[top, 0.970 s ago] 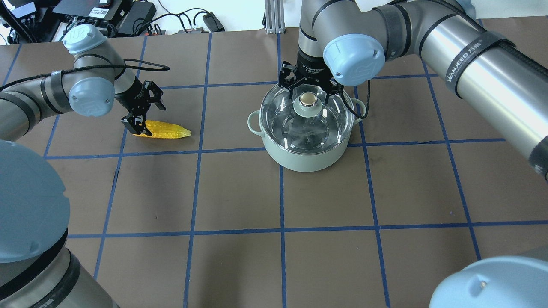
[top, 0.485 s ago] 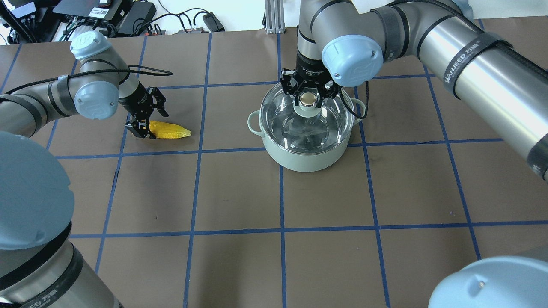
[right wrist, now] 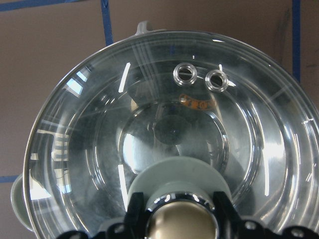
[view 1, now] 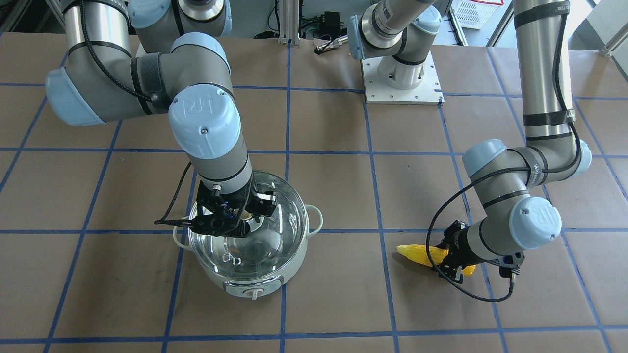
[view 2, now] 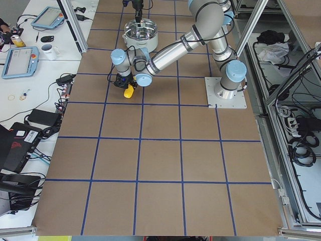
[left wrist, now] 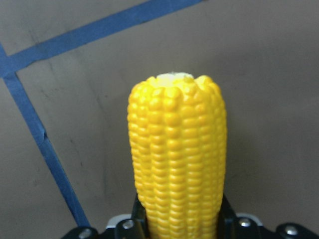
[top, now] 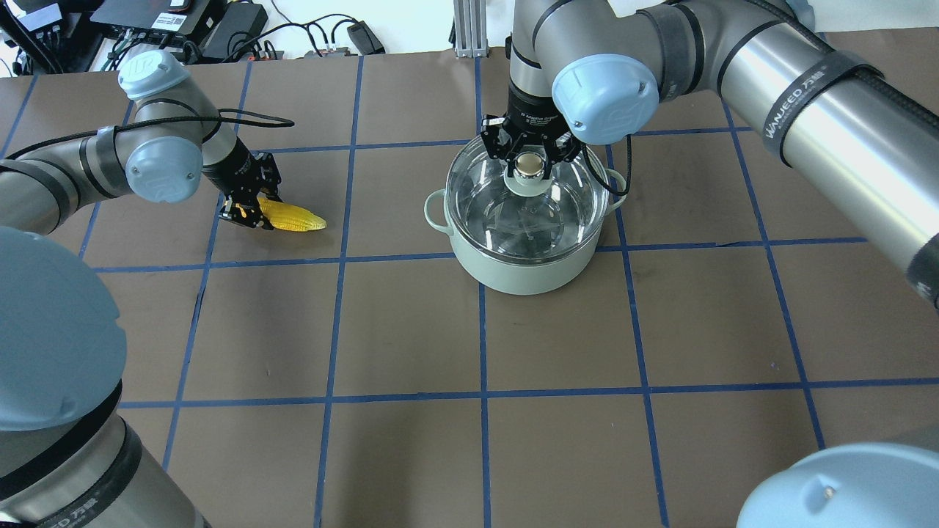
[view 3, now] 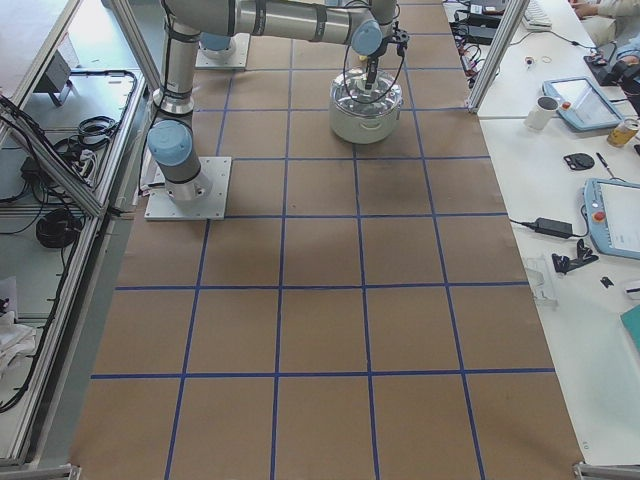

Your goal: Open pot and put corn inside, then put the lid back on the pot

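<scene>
The yellow corn [top: 295, 218] lies on the table's left with its pointed tip toward the pot. My left gripper [top: 248, 209] is shut on its blunt end; the left wrist view shows the corn [left wrist: 177, 154] clamped between the fingers. The pale mint pot [top: 521, 275] stands at mid-table with the clear glass lid [top: 539, 216] on it. My right gripper [top: 527, 163] comes straight down over the lid and is shut on its shiny knob [right wrist: 182, 221]. The right wrist view shows the lid [right wrist: 174, 114] with its two vent holes.
The table is brown with blue tape grid lines. The pot's control panel [view 1: 252, 289] faces away from the robot. Cables and electronics [top: 183, 22] lie past the far left edge. The right arm's base plate [view 1: 401, 78] is at the robot's side.
My left gripper has slid onto the corn's blunt end and closed on it. My right gripper has dropped over the lid's knob and closed on it.
</scene>
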`<action>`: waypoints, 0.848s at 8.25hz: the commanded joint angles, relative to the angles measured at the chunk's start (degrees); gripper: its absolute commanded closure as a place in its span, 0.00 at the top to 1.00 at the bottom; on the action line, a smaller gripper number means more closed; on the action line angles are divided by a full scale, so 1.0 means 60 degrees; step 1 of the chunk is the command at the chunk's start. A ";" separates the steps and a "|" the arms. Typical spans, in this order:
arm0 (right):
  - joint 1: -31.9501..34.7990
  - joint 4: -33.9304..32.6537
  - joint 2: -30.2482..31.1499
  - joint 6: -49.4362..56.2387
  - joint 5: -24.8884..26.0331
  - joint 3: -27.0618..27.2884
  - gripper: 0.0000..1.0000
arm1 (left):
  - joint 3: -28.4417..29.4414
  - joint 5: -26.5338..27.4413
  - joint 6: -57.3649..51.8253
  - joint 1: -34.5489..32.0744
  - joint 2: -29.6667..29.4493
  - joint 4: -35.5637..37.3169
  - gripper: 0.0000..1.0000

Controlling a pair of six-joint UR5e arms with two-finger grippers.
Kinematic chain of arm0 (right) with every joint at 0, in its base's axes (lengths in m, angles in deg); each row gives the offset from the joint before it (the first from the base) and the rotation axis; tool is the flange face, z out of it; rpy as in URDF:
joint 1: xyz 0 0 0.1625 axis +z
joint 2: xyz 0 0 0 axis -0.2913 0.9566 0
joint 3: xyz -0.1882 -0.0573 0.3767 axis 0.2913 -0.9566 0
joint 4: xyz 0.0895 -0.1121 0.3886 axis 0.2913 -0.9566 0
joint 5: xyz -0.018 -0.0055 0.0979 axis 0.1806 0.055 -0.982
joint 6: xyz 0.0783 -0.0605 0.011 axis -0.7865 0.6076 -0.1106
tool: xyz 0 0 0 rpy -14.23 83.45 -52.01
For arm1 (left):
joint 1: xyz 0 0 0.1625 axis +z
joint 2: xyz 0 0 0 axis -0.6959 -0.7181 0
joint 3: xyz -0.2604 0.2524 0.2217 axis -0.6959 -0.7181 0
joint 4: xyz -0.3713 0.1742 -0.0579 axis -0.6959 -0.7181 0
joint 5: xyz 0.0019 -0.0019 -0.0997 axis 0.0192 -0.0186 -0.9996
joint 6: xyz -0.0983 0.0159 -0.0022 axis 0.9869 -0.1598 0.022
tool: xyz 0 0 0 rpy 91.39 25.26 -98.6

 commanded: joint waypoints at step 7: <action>-0.2525 0.2509 0.1746 0.3980 0.0466 -0.0651 0.17 | 0.0081 -0.0001 0.2219 -0.1283 0.1833 0.0389 0.00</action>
